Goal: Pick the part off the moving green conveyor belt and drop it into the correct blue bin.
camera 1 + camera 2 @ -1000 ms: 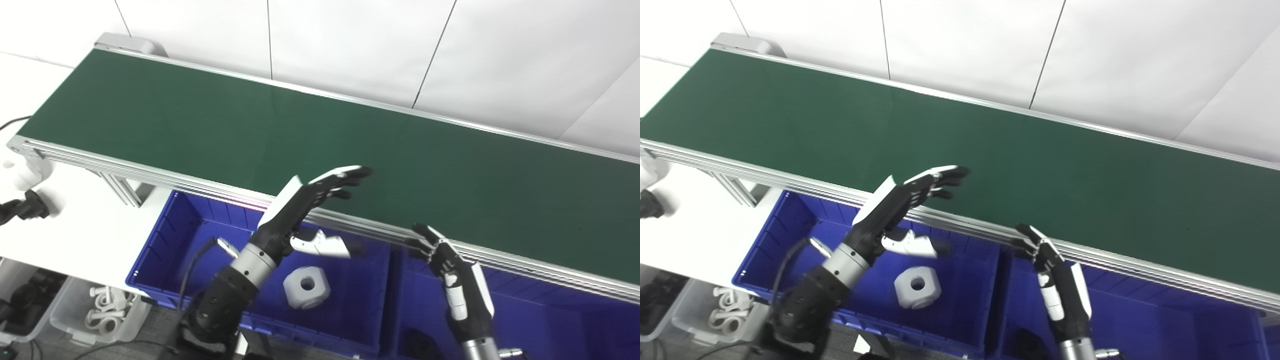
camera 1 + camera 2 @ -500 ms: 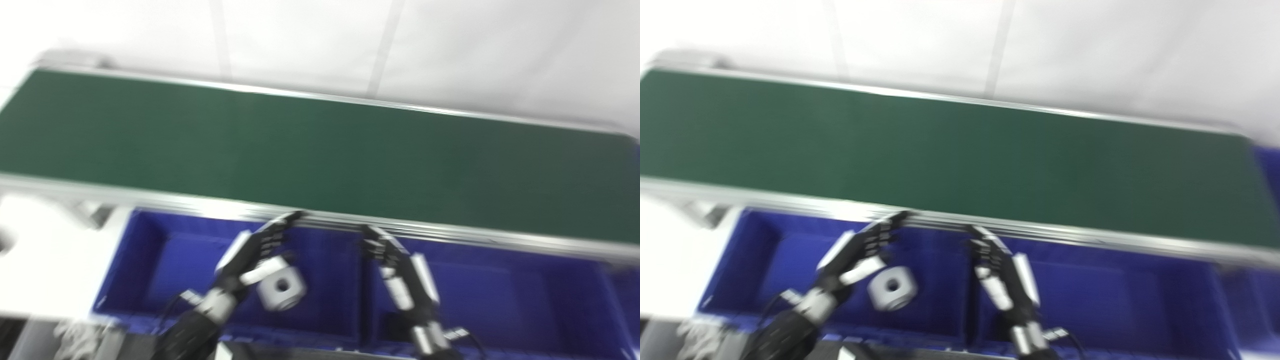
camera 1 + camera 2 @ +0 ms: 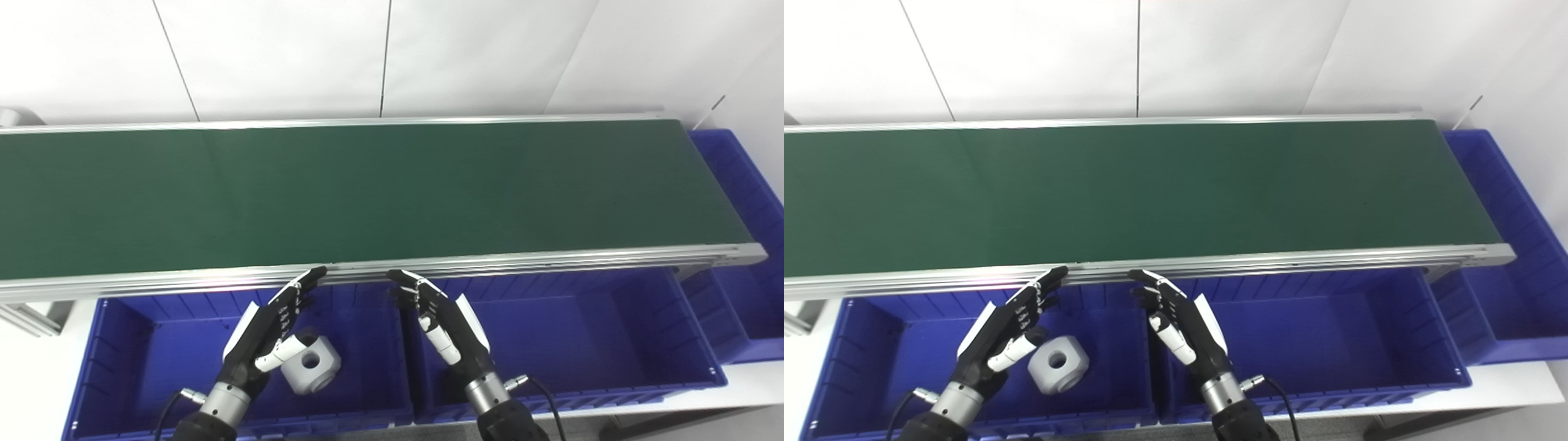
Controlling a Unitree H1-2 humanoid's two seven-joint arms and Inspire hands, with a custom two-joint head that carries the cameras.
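The green conveyor belt (image 3: pixel 367 190) runs across the view with no part on it. A white hexagonal nut-shaped part (image 3: pixel 311 364) lies in the left blue bin (image 3: pixel 141 349). My left hand (image 3: pixel 269 331) hovers open over that bin, its fingertips close to the belt's front rail and its thumb just above the part. Over the divider between the left bin and the middle blue bin (image 3: pixel 582 331), my right hand (image 3: pixel 444 321) is open and holds nothing.
A third blue bin (image 3: pixel 747 202) stands at the belt's right end. The aluminium front rail (image 3: pixel 520 262) of the conveyor overhangs the bins' far edges. White wall panels rise behind the belt.
The camera has swung right, so the whole scene shifted. My left hand has drawn back from over the belt to above the left bin. The white part stays in the bin.
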